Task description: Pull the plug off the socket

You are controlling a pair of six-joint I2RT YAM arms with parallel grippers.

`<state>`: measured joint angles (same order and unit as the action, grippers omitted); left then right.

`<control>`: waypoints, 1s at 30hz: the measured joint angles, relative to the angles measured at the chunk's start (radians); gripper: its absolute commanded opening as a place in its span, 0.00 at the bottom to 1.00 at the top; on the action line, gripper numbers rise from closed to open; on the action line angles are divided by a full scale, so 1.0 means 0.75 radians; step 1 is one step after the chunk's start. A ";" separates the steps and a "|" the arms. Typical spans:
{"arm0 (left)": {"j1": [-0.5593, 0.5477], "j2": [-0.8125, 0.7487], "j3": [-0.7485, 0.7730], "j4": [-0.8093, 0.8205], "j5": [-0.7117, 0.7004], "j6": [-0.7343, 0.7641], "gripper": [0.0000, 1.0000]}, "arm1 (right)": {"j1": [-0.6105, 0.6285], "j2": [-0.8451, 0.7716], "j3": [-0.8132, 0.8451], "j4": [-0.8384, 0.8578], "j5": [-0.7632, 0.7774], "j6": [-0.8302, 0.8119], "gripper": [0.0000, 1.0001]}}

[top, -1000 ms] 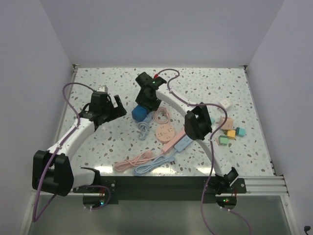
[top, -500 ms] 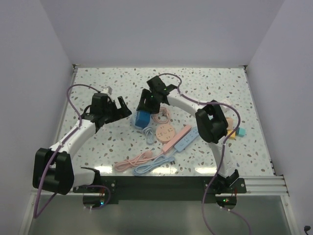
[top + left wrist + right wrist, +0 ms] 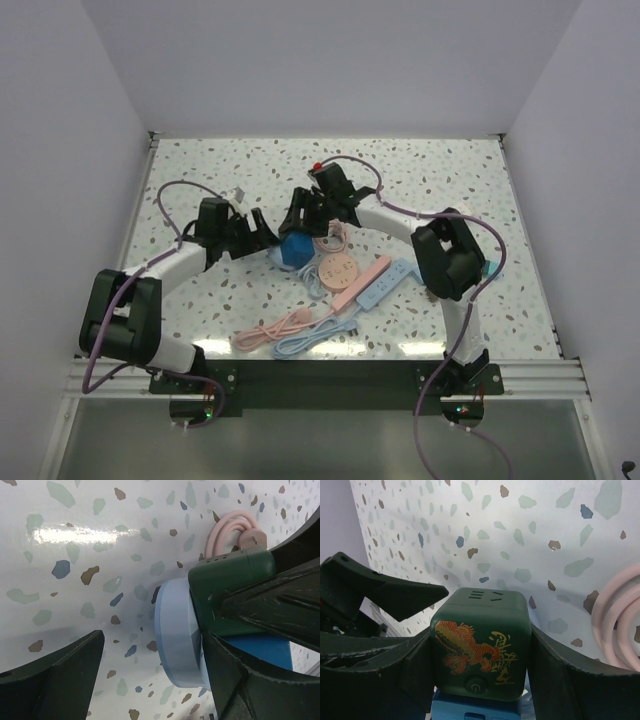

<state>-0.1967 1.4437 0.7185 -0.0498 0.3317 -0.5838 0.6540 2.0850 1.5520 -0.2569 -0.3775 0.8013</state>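
My right gripper (image 3: 481, 660) is shut on a dark green cube socket (image 3: 479, 630) with a gold and red dragon print; a blue block (image 3: 470, 709) is joined to its near side. In the top view the gripper (image 3: 312, 212) holds this assembly (image 3: 295, 248) just above the table. In the left wrist view a light-blue round plug (image 3: 176, 630) sits against the green cube's (image 3: 230, 582) face. My left gripper (image 3: 152, 645) is open, its jaws on either side of the round plug without touching it; it also shows in the top view (image 3: 264, 236).
A pink coiled cable (image 3: 330, 238) and a pink round disc (image 3: 336, 270) lie right of the cube. A pink power strip (image 3: 362, 282), a blue strip (image 3: 385, 286) and their cables (image 3: 300, 335) lie nearer the front. Small blocks lie at the right, behind the arm.
My right gripper has carried the cube forward. My left gripper has moved right and closed in on the cube until its jaws straddle the round plug.
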 measured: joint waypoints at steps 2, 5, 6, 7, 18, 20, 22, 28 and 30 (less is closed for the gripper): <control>0.000 0.009 -0.018 0.027 0.026 -0.003 0.81 | 0.000 -0.014 -0.024 0.027 -0.001 0.003 0.00; 0.002 0.020 -0.042 0.095 0.069 -0.024 0.71 | -0.002 -0.017 -0.031 0.042 -0.004 0.009 0.00; 0.005 0.024 -0.048 0.116 0.083 -0.035 0.61 | -0.002 -0.017 -0.031 0.044 -0.003 0.010 0.00; 0.007 0.026 -0.055 0.137 0.101 -0.049 0.56 | -0.002 -0.017 -0.031 0.045 -0.003 0.010 0.00; 0.014 0.068 -0.072 0.294 0.204 -0.154 0.00 | 0.013 -0.016 0.102 -0.178 0.086 -0.097 0.00; 0.013 0.068 -0.071 0.297 0.208 -0.154 0.00 | 0.020 -0.016 0.134 -0.234 0.117 -0.134 0.00; 0.009 0.071 -0.070 0.296 0.208 -0.154 0.00 | 0.027 -0.017 0.151 -0.272 0.142 -0.167 0.00; -0.013 0.099 -0.054 0.307 0.235 -0.154 0.00 | 0.039 -0.070 0.153 -0.387 0.239 -0.235 0.00; -0.023 0.100 -0.049 0.322 0.254 -0.154 0.00 | 0.036 -0.106 0.145 -0.415 0.262 -0.256 0.00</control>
<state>-0.2138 1.5185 0.6815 0.1917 0.5224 -0.6991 0.6811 2.0052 1.6611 -0.5682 -0.1810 0.6094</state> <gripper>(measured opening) 0.402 0.636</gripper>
